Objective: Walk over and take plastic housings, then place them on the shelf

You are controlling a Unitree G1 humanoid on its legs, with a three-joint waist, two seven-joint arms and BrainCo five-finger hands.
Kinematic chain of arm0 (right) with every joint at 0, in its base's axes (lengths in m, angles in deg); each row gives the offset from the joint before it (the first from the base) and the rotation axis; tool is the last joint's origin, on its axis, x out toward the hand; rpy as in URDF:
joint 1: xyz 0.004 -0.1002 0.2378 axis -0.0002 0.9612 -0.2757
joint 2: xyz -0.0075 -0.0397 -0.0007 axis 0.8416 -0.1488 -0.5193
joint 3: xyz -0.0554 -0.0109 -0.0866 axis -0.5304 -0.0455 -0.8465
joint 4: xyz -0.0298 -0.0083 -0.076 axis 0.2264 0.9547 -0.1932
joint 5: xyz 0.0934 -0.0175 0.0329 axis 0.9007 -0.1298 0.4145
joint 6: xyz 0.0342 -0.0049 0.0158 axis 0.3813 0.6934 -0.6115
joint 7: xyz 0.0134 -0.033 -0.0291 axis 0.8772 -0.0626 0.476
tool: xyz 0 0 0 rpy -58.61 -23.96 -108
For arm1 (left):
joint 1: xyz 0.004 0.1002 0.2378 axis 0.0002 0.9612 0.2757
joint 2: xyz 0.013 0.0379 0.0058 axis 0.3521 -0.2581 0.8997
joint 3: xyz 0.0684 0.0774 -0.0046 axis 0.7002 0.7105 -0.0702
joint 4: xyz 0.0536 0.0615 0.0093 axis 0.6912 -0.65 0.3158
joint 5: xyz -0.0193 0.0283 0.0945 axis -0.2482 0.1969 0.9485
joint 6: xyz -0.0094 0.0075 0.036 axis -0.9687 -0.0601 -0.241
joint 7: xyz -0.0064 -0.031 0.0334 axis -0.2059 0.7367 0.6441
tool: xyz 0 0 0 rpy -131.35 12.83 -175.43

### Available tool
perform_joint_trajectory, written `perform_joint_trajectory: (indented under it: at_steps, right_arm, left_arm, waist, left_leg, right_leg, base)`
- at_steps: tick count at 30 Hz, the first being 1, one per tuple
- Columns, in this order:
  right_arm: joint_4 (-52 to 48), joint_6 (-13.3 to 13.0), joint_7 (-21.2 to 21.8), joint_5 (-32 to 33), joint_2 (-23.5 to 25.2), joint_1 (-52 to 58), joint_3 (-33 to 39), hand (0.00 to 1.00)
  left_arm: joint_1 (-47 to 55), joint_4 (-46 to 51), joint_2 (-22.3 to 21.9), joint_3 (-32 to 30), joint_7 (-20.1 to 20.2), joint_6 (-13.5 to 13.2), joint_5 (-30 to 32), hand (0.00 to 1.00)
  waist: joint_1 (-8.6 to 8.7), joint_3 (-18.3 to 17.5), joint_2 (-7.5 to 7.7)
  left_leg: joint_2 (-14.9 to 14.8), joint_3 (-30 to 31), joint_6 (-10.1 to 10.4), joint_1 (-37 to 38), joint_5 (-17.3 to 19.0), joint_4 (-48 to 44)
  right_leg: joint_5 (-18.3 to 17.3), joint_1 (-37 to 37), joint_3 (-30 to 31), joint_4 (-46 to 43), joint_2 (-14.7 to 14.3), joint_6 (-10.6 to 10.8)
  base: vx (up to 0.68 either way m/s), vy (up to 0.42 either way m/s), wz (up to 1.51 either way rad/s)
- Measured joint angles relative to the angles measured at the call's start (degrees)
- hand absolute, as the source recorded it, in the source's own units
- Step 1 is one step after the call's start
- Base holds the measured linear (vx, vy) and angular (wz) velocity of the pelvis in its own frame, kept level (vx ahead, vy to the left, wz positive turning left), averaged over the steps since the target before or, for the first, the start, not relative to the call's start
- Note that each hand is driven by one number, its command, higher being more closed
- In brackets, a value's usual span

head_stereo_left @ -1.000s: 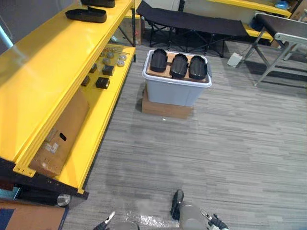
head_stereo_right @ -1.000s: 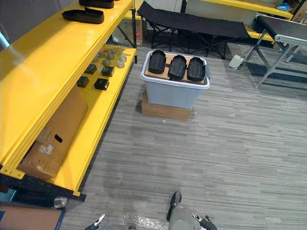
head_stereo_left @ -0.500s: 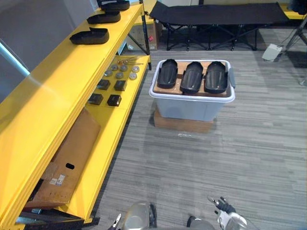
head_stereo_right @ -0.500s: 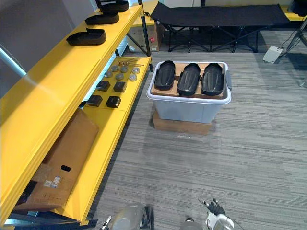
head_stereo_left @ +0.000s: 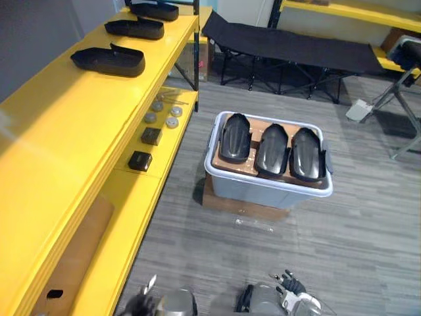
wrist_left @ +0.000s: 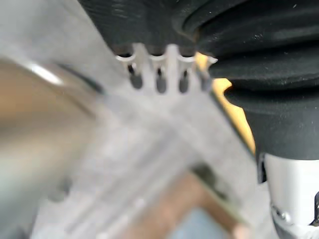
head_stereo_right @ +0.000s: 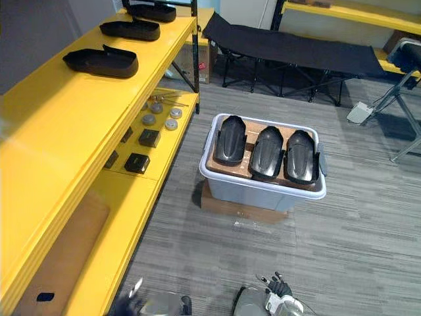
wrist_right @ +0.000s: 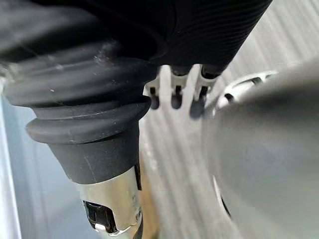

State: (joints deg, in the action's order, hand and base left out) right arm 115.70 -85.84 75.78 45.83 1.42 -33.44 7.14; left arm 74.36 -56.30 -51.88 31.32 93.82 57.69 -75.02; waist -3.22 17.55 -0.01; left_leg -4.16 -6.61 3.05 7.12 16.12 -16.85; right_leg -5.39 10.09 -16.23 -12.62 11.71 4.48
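- Three black oval plastic housings (head_stereo_left: 272, 150) lay side by side on a brown board (head_stereo_left: 261, 124) across the top of a grey plastic tote (head_stereo_left: 256, 194) — long axes pointing away from the robot.
- Tote stood well ahead of both hands, probably out of reach; right hand (wrist_right: 175, 97) looked nearer than left hand (wrist_left: 160, 82).
- Both hands hung with fingers relaxed, holding nothing.
- Three matching housings (head_stereo_left: 108, 60) already lay along the yellow metal shelf (head_stereo_left: 59, 131) top — spare room towards its near end.
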Motion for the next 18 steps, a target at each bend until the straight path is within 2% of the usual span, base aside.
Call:
perform_joint_trajectory:
  at_steps: [1, 2, 3, 4, 5, 6, 7, 8, 10, 11, 12, 14, 15, 17, 18]
  right_arm:
    - [-0.98, 0.13, 0.00, -0.89, 0.50, 0.57, 0.00, 0.00]
    - [-1.47, 0.31, 0.04, -1.03, 0.96, 1.12, -0.01, 0.00]
    - [-1.59, 0.40, 0.08, -1.03, 1.62, 1.94, -0.01, 0.00]
    - [-1.57, 0.33, 0.10, -1.03, 1.67, 2.44, 0.04, 0.00]
    - [-1.41, 0.72, -0.56, -1.06, -0.74, 1.94, 0.57, 0.00]
    - [-1.17, 1.29, -0.66, -1.06, -1.32, 2.02, 0.70, 0.00]
    - [-0.65, 2.27, -1.10, -1.06, -2.16, 2.01, 0.95, 0.00]
    - [-0.43, 2.84, -1.11, -0.88, -2.18, 1.97, 1.50, 0.00]
    - [-0.01, 2.75, -1.19, -0.89, -2.41, 2.00, 1.46, 0.00]
    - [0.44, 2.66, -1.19, -0.89, -2.41, 2.01, 1.61, 0.00]
    - [0.95, 2.52, -1.20, -0.90, -2.50, 2.27, 1.78, 0.00]
    - [1.87, 2.08, -1.16, -1.17, -2.82, 3.34, 2.80, 0.00]
    - [1.83, 1.35, -1.13, -1.71, -2.94, 4.39, 4.03, 0.00]
    - [1.69, -0.21, -1.15, -3.52, -3.13, 4.75, 4.61, 0.00]
    - [1.26, -1.41, -1.12, -4.33, -3.26, 5.16, 5.14, 0.00]
  left_arm:
    - [0.11, -0.09, 0.03, -0.82, -0.09, 0.09, -1.28, 0.00]
    - [0.77, -0.09, 0.04, -1.44, -0.18, 0.41, -1.69, 0.00]
    - [1.66, -0.09, 0.12, -2.05, -0.23, 0.58, -1.79, 0.00]
    - [1.68, -0.76, 0.10, -2.52, -0.28, 0.98, -1.88, 0.00]
    - [1.07, -2.38, -3.65, -2.44, -0.67, 2.70, -2.85, 0.00]
    - [1.26, -2.75, -4.85, -2.25, -0.83, 3.15, -2.88, 0.00]
    - [1.48, -3.08, -6.52, -2.48, -2.90, 2.32, -3.01, 0.00]
    - [1.47, -4.22, -6.00, -2.37, -3.18, 2.58, -3.47, 0.00]
    - [1.80, -5.61, -5.78, -2.93, -4.07, 2.17, -3.39, 0.00]
    - [1.74, -5.80, -5.49, -2.91, -4.15, 1.51, -3.37, 0.00]
    - [1.77, -5.90, -4.84, -2.83, -4.17, 0.99, -3.30, 0.00]
    - [1.83, -7.09, -4.45, -2.12, -4.38, 0.46, -3.18, 0.00]
    - [2.06, -6.99, -4.62, -2.11, -4.51, 0.33, -3.31, 0.00]
    - [2.08, -6.92, -4.25, -1.82, -4.44, 0.43, -3.16, 0.00]
    - [1.87, -6.91, -4.15, -1.80, -4.29, 0.41, -2.72, 0.00]
  waist:
    - [-0.14, -0.07, 0.11]
    - [-0.35, -0.50, 0.79]
    - [-0.44, -1.45, 2.09]
    - [-0.32, -2.12, 2.54]
    - [-0.76, -2.76, -2.55]
    - [-0.40, -3.10, -2.85]
    - [-0.22, -3.37, -3.65]
    - [-0.09, -3.34, -3.56]
    - [0.19, -3.28, -3.03]
    - [0.21, -3.45, -3.36]
    - [0.28, -3.18, -2.81]
    - [0.84, -3.28, -3.18]
    - [0.92, -3.29, -3.19]
    - [1.10, -3.21, -3.25]
    - [1.33, -3.09, -3.64]
  left_leg:
    - [-1.25, -0.02, 2.43, 1.75, 1.61, -0.92]
    - [-1.68, 0.19, 3.89, 2.65, 3.16, -1.89]
    - [-1.64, 0.54, 4.96, 3.66, 5.00, -2.39]
    - [-1.92, 1.21, 5.49, 4.26, 6.71, -3.00]
    - [-6.29, 2.52, 6.33, 4.68, 7.00, -3.53]
    - [-6.48, 3.25, 6.34, 4.87, 6.07, -2.91]
    - [-6.95, 4.62, 6.38, 5.45, 4.20, -2.14]
    - [-6.88, 4.79, 6.58, 5.39, 2.06, -3.05]
    - [-7.32, 4.98, 5.51, 3.26, -1.32, -8.61]
    - [-7.61, 5.02, 5.39, 1.12, -4.14, -13.30]
    - [-8.05, 4.84, 5.68, -1.19, -6.03, -18.28]
    - [-8.64, 3.91, 5.99, -3.90, -2.59, -21.19]
    - [-8.22, 2.35, 5.98, -5.41, -1.61, -18.36]
    - [-8.03, -0.82, 5.10, -7.10, -2.42, -8.32]
    - [-8.14, -1.89, 4.22, -8.92, -4.77, -2.43]
  right_leg:
    - [5.92, -0.16, 0.62, 4.10, -0.75, -0.06]
    - [10.41, -0.19, 0.63, 5.02, -0.56, -1.07]
    - [15.56, -0.22, 0.65, 4.21, 0.29, -3.10]
    - [15.27, -0.39, 0.59, 2.70, 0.68, 0.31]
    - [12.86, 0.06, -0.50, -1.08, -2.99, -1.96]
    - [10.38, 0.07, -0.54, -2.08, -2.94, -1.06]
    - [7.38, 1.25, -0.94, -6.02, -2.83, -1.73]
    - [4.42, 1.97, -0.92, -9.36, -2.61, -2.15]
    - [2.18, 1.20, -0.93, -10.09, -2.76, -2.83]
    - [1.92, -0.33, -1.10, -8.57, -3.15, -3.03]
    - [1.95, -2.41, -1.44, -6.19, -3.37, -3.06]
    - [1.94, -7.02, -3.03, -2.60, -3.74, -3.10]
    - [2.05, -8.89, -3.87, -0.94, -3.74, -2.90]
    - [1.81, -10.22, -4.60, 0.78, -3.73, -2.44]
    - [1.72, -10.21, -5.22, 0.79, -3.56, -1.59]
  base:
    - [0.39, -0.203, -0.06]
    - [0.60, -0.361, 0.01]
    - [0.42, -0.319, 0.15]
    - [0.57, -0.354, 0.18]
    - [0.36, -0.196, 0.25]
    - [0.46, -0.259, 0.20]
    - [0.34, -0.291, 0.22]
    - [0.39, -0.353, 0.10]
    - [0.24, -0.249, -0.04]
    - [0.23, -0.222, -0.04]
    - [0.18, -0.166, 0.09]
    - [0.16, -0.115, 0.21]
    - [0.14, -0.040, 0.25]
    - [0.11, 0.024, 0.21]
    - [0.11, 0.146, 0.19]
